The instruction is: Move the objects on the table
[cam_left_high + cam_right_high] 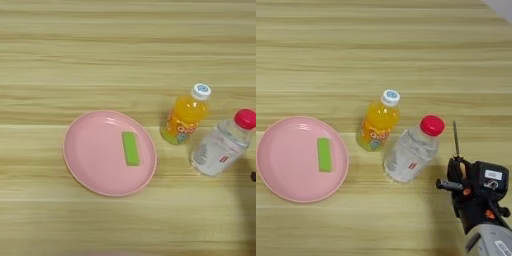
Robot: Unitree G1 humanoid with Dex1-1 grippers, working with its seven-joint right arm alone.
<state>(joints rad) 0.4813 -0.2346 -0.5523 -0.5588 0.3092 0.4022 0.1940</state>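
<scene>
Wooden table (125,45) | screwdriver (455,139) shaft is pointing away, just right of red-capped bottle (412,152) | right gripper (456,172) is being seen around its handle; closure cannot be told

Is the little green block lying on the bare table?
No, the green block lies flat inside the pink plate.

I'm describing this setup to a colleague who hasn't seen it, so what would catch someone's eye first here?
Probably the pink plate on the left, with the green block lying flat inside it. Next come the two bottles standing mid-table: the orange juice bottle and, just right of it, the clear red-capped water bottle. At the right edge the right gripper sits at the base of the thin screwdriver, whose shaft points away from the robot.
</scene>
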